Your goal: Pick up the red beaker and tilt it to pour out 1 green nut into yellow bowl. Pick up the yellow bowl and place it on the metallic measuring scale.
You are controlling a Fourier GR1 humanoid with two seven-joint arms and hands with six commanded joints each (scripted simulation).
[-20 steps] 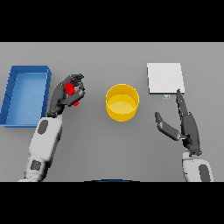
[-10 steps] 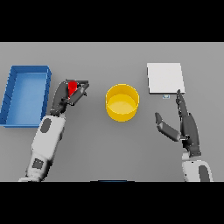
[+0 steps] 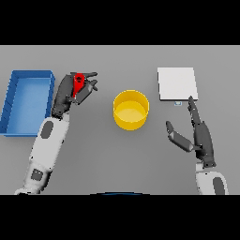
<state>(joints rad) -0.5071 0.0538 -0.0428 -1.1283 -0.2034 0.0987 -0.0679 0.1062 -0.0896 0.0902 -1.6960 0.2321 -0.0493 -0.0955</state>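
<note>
Left hand (image 3: 70, 91) grips the red beaker (image 3: 78, 83) left of the yellow bowl (image 3: 131, 109); carrying over and tilting come next, right hand (image 3: 199, 136) open.

left robot hand (image 3: 70, 91) gripping red beaker (image 3: 78, 84), yellow bowl (image 3: 131, 109) beside, scale (image 3: 176, 84) right

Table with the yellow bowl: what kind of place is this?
Probably a lab-style workbench: a grey table with a red beaker in the left hand, a yellow bowl and a scale.
</note>
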